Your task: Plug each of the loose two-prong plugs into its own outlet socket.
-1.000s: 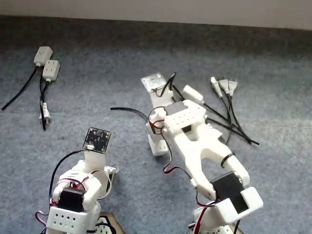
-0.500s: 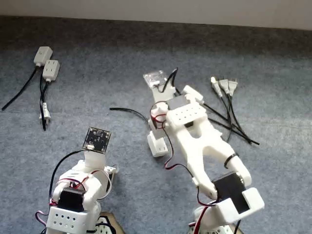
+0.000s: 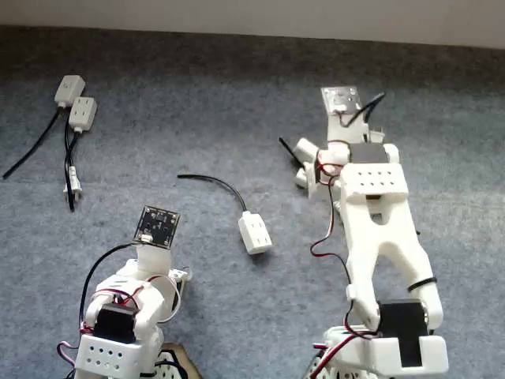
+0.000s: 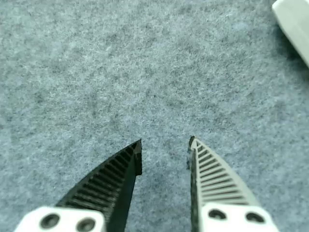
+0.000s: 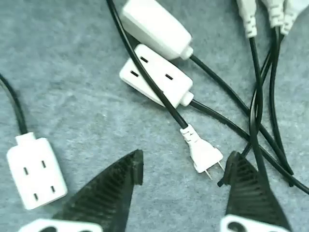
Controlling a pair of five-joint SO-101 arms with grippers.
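My right gripper point(image 5: 186, 162) is open just above the carpet. A white two-prong plug point(image 5: 203, 154) on a black cord lies between its fingers, nearer the right one. Two white outlet sockets point(image 5: 157, 75) point(image 5: 154, 26) lie side by side beyond it, and more plugs point(image 5: 248, 17) lie farther off. Another socket point(image 5: 36, 171) sits apart; from above it is the socket point(image 3: 255, 233) mid-table. The right arm point(image 3: 371, 189) covers the plug cluster. My left gripper point(image 4: 164, 147) is open over bare carpet, holding nothing.
Two more sockets point(image 3: 69, 89) point(image 3: 82, 113) with black cords and a small plug point(image 3: 72, 183) lie at the far left. Tangled black cords point(image 5: 260, 111) run beside the right gripper. A white object's edge point(image 4: 294, 24) shows in the left wrist view. The left arm point(image 3: 130, 308) sits near the front edge.
The right arm has swung from the mid-table socket to the right, over the plug and socket cluster. That socket now lies uncovered. The left arm has not moved.
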